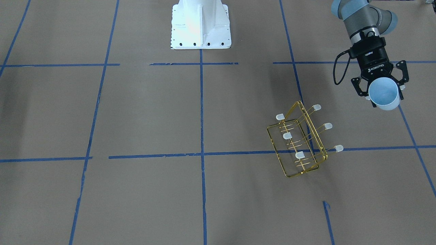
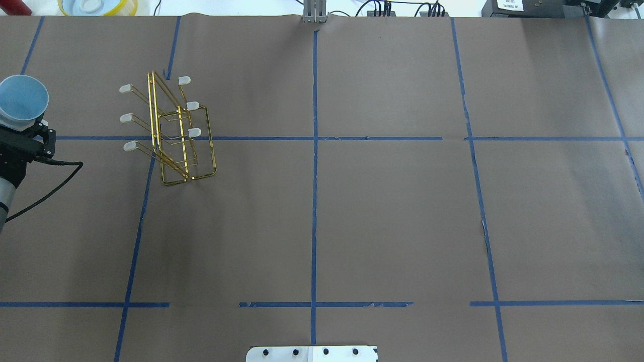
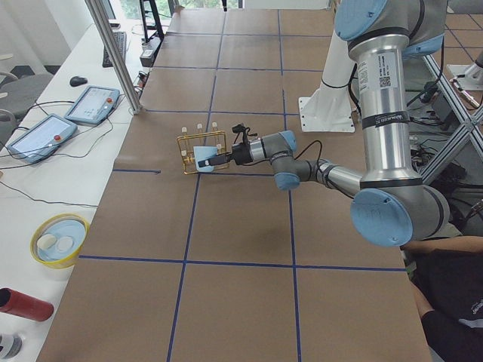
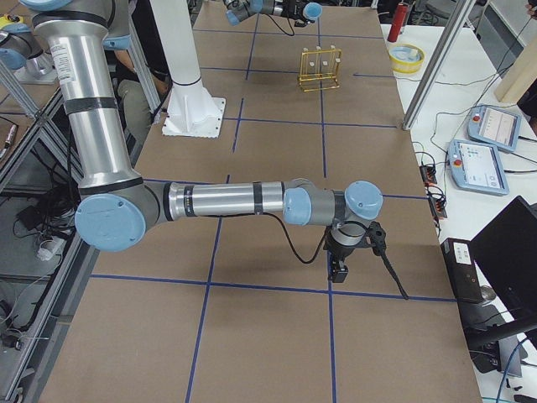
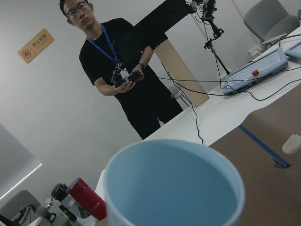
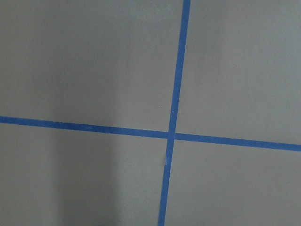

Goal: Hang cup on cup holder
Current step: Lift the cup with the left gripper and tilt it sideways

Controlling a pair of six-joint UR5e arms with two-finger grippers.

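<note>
One cup, clamped by its wall in the closed fingers of left gripper, mouth tilted up and free, likely for slipping over a prong. Held aloft left of cup holder, near but apart. Right gripper far right, out of the way; finger state impossible to tell.

The near right arm is stretching across the counter, its hand pointing down (jaws unreadable); a gold cup holder is standing far beyond.

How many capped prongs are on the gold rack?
6, all on the cup holder: three prongs slanting toward the cup, three slanting away. None looks hidden.
</note>
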